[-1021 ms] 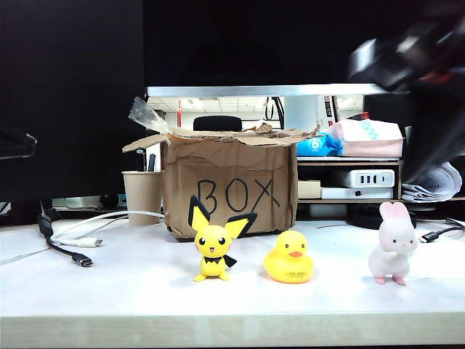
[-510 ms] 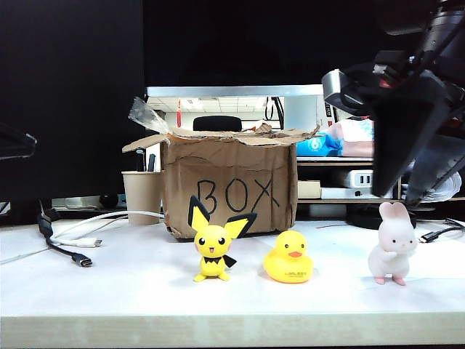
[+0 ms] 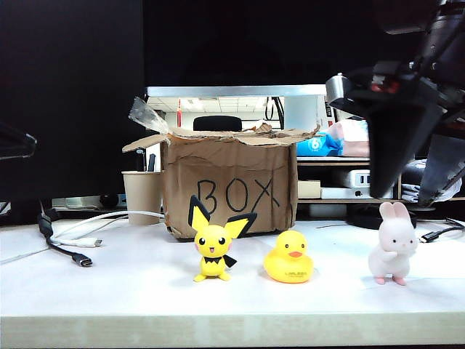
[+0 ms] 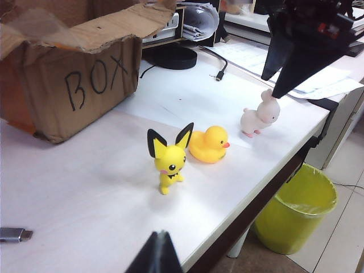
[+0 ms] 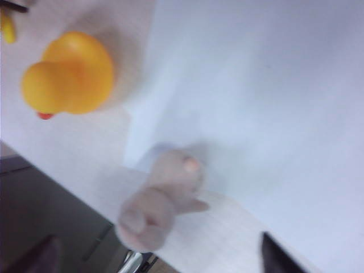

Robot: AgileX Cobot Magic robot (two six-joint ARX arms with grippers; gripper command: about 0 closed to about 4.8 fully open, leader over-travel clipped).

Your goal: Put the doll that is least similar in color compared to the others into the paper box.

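Yellow dolls number two; one pink-white doll point(image 3: 393, 243) stands under the wide-open right end effector point(image 3: 410, 196); left end effector point(image 4: 156, 256) closed and empty.

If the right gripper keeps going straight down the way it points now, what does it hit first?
Most likely the pink-white rabbit doll. The right gripper hangs open just above it, pointing down, and the right wrist view shows the doll between its fingertips. Depth alignment is hard to confirm.

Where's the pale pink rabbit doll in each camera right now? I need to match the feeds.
Exterior view: pink rabbit stands at the far right of the table, under the right hand.
Left wrist view: rabbit near the table's edge, beyond the yellow duck.
Right wrist view: blurred rabbit, seen from above.
Shared landmark: the duck, beside the rabbit in all three.
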